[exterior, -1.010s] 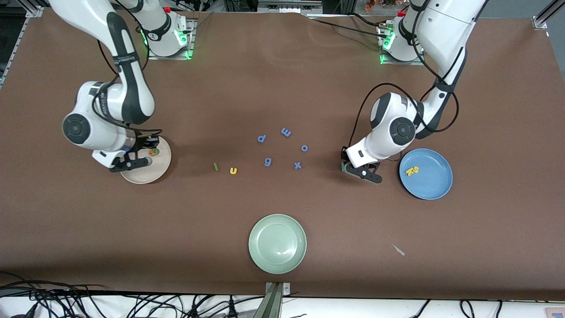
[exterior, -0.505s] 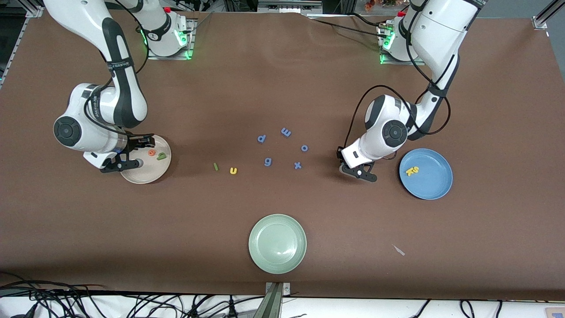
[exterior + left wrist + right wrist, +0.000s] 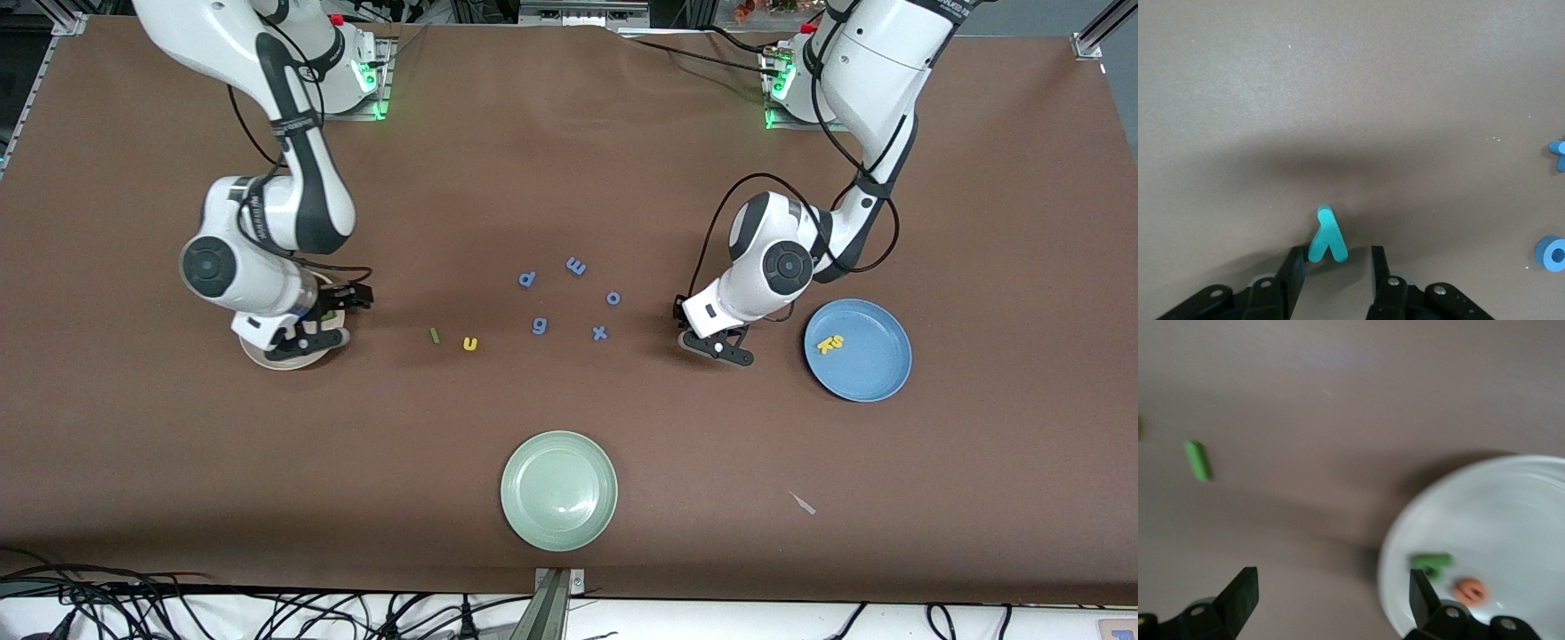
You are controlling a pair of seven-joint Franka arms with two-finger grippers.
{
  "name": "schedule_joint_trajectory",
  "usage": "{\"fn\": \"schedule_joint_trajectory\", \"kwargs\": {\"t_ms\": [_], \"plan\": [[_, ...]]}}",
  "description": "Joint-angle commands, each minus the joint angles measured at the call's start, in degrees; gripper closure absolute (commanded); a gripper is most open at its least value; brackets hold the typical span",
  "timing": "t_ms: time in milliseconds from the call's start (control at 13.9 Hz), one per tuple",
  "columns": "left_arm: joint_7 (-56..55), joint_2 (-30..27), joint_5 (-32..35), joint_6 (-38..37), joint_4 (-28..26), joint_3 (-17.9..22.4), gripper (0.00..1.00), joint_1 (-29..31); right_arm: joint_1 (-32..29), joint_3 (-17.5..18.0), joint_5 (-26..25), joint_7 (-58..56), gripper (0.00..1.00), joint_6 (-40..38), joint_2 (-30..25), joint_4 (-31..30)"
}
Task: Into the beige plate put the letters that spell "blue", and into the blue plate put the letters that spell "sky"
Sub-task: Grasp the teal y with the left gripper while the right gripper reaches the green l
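The teal y (image 3: 1328, 237) lies flat on the brown table just ahead of my left gripper (image 3: 1337, 267), which is open and low, with one finger (image 3: 1290, 270) close beside it. In the front view the left gripper (image 3: 716, 347) hides the y, beside the blue plate (image 3: 876, 378) that holds the yellow s and k (image 3: 831, 344). My right gripper (image 3: 324, 320) is open and empty over the rim of the beige plate (image 3: 1511, 507), where the green b (image 3: 1431, 563) and orange e (image 3: 1470, 591) lie. The dark green l (image 3: 435, 335) and yellow u (image 3: 470, 343) rest on the table.
Blue-purple letters d (image 3: 527, 279), m (image 3: 576, 265), o (image 3: 613, 298), g (image 3: 540, 326) and x (image 3: 600, 333) lie mid-table between the arms. A pale green plate (image 3: 558, 489) sits nearer the front camera. A small pale scrap (image 3: 803, 503) lies toward the left arm's end.
The right gripper opened, left the green b in the beige plate and swung toward the table's middle. The left gripper shifted slightly toward the middle letters.
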Motion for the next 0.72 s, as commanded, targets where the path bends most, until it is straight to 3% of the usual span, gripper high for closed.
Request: {"fn": "schedule_joint_trajectory", "kwargs": {"t_ms": [0, 216, 433, 649], "plan": [[-0.48, 1.35, 0.01, 1.32, 0.53, 0.18, 0.58, -0.76, 0.74, 4.25, 1.13, 5.80, 0.00, 5.11, 2.87, 1.17], [0.22, 1.79, 0.27, 1.67, 0.53, 0.18, 0.66, -0.85, 2.93, 6.38, 1.05, 11.69, 0.00, 9.69, 5.76, 2.13], [0.22, 1.79, 3.85, 1.67, 0.53, 0.18, 0.88, -0.85, 4.52, 6.29, 0.87, 12.41, 0.00, 10.31, 6.91, 2.84], [0.22, 1.70, 5.11, 1.67, 0.53, 0.18, 0.94, -0.76, 4.52, 6.29, 0.35, 11.27, 0.00, 11.90, 7.71, 2.93]]}}
